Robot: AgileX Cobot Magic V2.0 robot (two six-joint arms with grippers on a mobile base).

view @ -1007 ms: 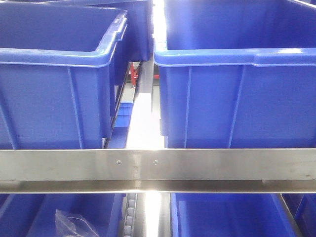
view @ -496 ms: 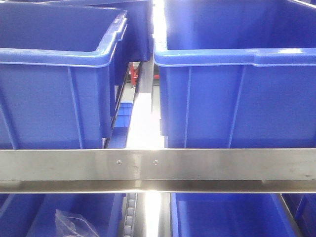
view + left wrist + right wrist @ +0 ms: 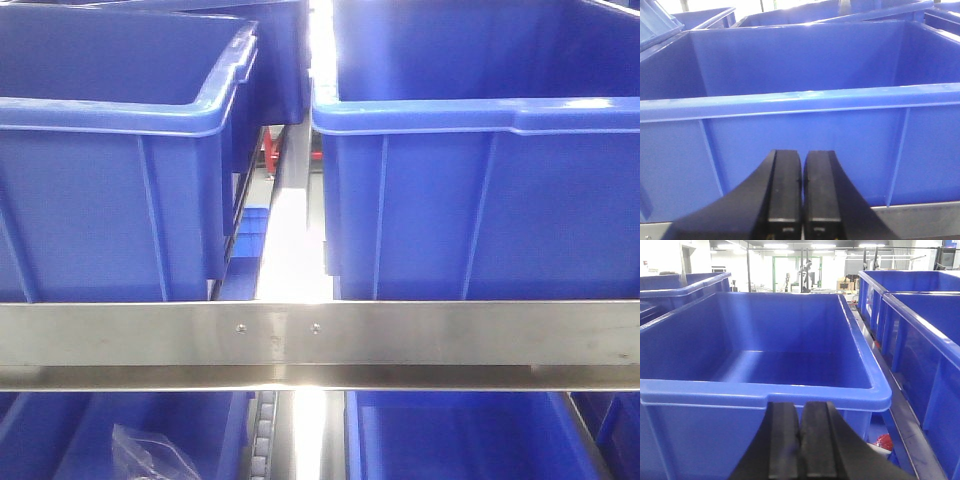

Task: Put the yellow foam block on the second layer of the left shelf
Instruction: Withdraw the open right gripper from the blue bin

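In the front view a blue bin (image 3: 110, 190) stands at the left on the steel shelf rail (image 3: 320, 335), and a second blue bin (image 3: 480, 190) stands at the right, the two set apart by a bright gap with a strip of metal running back between them. Under the rail, at lower left, a lower bin (image 3: 60, 440) holds a crumpled clear plastic bag (image 3: 145, 452); another bin (image 3: 450, 440) lies beneath at the right. The left gripper (image 3: 803, 187) hangs just before the front wall of a bin (image 3: 800, 100), its black jaws drawn together with only a thin slit between and nothing in it. The right gripper (image 3: 801, 440) sits clenched and bare before the rim of a hollow bin (image 3: 765, 392), with further bins to the right and a bright workshop hall (image 3: 790, 265) behind. The yellow foam block appears in no view.
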